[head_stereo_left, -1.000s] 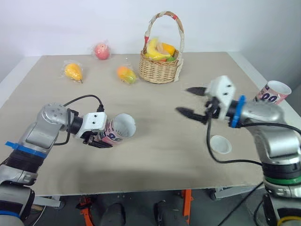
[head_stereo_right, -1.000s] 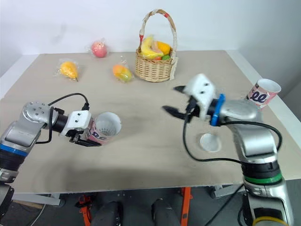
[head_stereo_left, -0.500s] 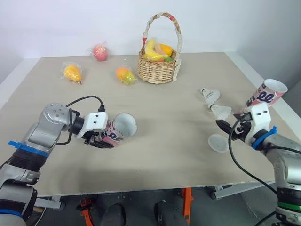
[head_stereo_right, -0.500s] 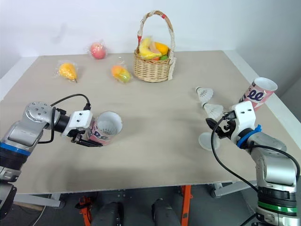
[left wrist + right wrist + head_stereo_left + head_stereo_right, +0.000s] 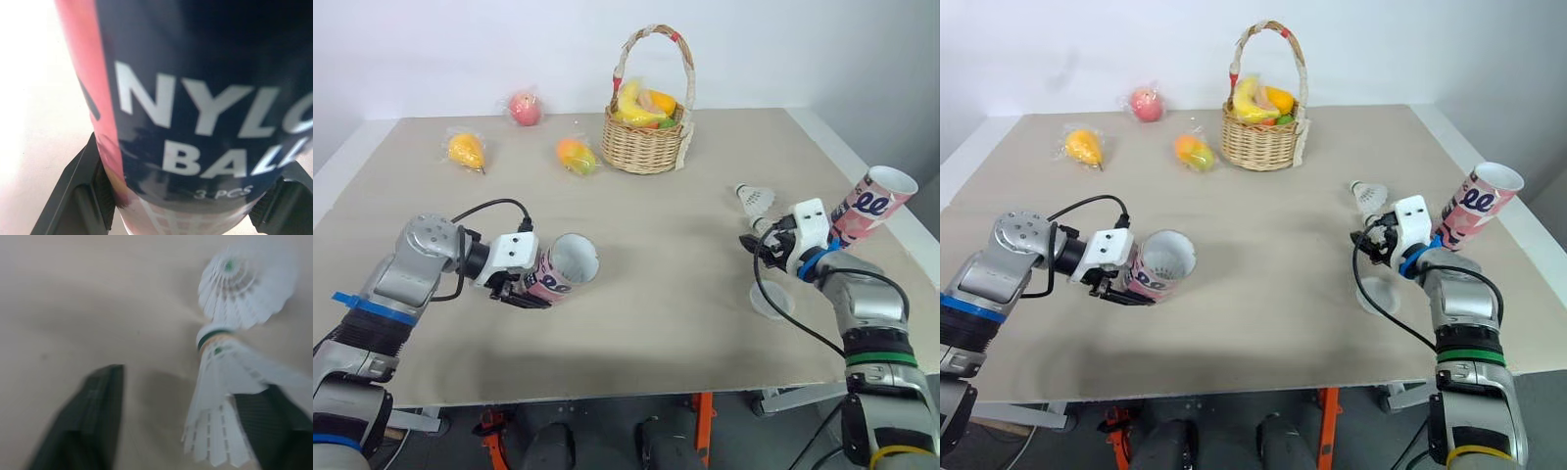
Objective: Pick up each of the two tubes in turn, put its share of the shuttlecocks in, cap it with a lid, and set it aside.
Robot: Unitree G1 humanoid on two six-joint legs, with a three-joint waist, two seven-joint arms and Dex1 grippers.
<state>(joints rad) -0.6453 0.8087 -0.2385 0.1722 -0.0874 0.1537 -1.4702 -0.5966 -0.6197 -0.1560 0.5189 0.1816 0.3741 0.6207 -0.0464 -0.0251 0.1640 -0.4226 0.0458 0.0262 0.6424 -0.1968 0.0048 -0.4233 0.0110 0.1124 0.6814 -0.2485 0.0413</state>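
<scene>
This looks like a robotics lab test station, not a lived-in room. A bare white wall point(image 5: 460, 49) backs a plain beige board worktop point(image 5: 636, 323), which rests on a frame with orange-red parts point(image 5: 702, 423) showing under its front edge. What lies at the far side reads as staged props: a wicker basket point(image 5: 646, 147) piled with fruit, and three single fruits sealed in clear wrap, a red one point(image 5: 524, 107), a yellow one point(image 5: 465, 150) and an orange one point(image 5: 576, 155).
</scene>
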